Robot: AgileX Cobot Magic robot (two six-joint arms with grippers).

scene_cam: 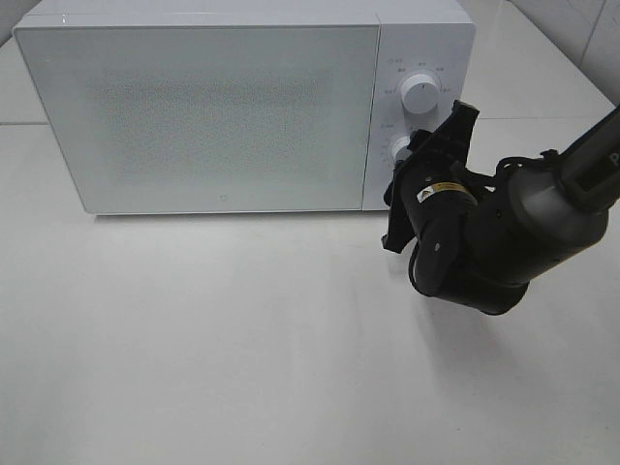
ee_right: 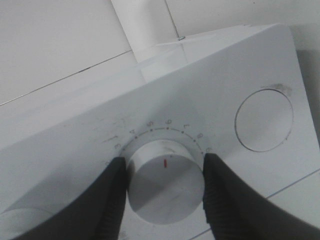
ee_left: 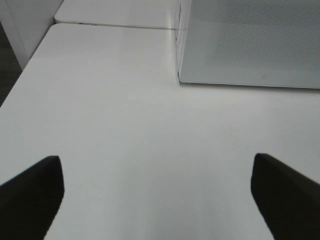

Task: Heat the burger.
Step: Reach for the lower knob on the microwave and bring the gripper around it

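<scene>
Where the white table (scene_cam: pixel 242 368) meets a pale tiled wall (scene_cam: pixel 572 29), a white microwave (scene_cam: pixel 194 107) stands with its door (scene_cam: pixel 203 116) shut. The door's speckled panel hides the inside. The left wrist view shows a second white tabletop (ee_left: pixel 115 12) butting up behind the first, and a strip of dark floor (ee_left: pixel 7 65) past the table's edge.

At the control panel, the right gripper (scene_cam: pixel 405 155) is closed on the lower dial (ee_right: pixel 162 197). Its black fingers (ee_right: pixel 110 200) press against opposite sides of the dial, whose red mark sits below a ring of numbers. The upper dial (scene_cam: pixel 420 94) stands free, just above the gripper.

The left gripper (ee_left: pixel 157 200) hangs over bare table in front of the microwave's near corner. Its fingers (ee_left: pixel 30 195) are spread wide, with nothing between them.

The burger shows in none of the views. Whether it lies behind the shut door cannot be told, so its place relative to either pair of fingers stays unknown.
</scene>
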